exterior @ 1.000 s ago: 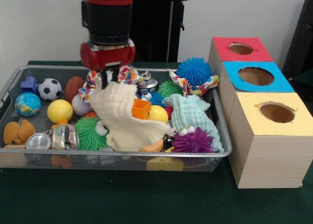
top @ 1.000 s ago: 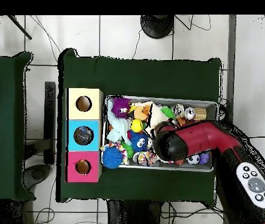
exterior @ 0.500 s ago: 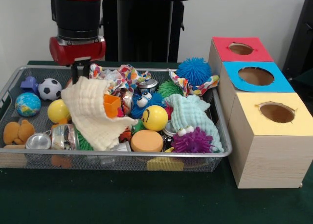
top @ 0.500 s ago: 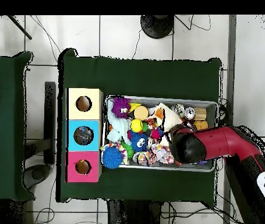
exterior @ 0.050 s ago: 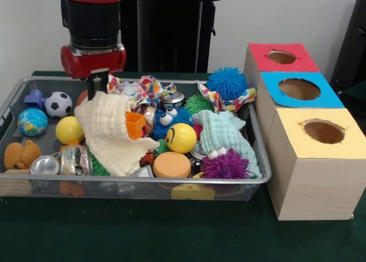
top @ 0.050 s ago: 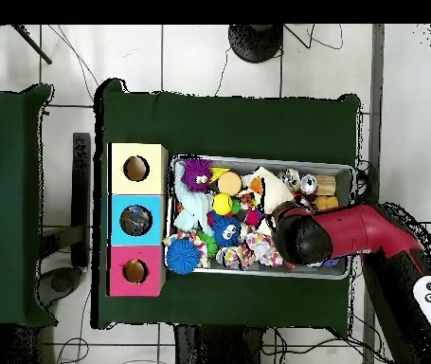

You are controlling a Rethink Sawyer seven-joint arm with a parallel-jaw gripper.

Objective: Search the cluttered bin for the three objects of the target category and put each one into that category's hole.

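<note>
While gripped by hand (exterior @ 0.050 s ago: 97,86), cloth (exterior @ 0.050 s ago: 108,133).

Table under dark green cloth (exterior @ 0.050 s ago: 143,233), wire mesh bin (exterior @ 0.050 s ago: 137,189) resting on it, crammed with toys, three wooden boxes just beside the bin in a touching row, yellow-topped box (exterior @ 0.050 s ago: 311,165), blue-topped box (exterior @ 0.050 s ago: 297,90), red-topped box (exterior @ 0.050 s ago: 280,57), each with a round hole.

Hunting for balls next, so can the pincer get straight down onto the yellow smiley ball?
Probably yes: the yellow smiley ball lies uncovered on top of the clutter, and the cream cloth under the pincer lies beside it.
</note>
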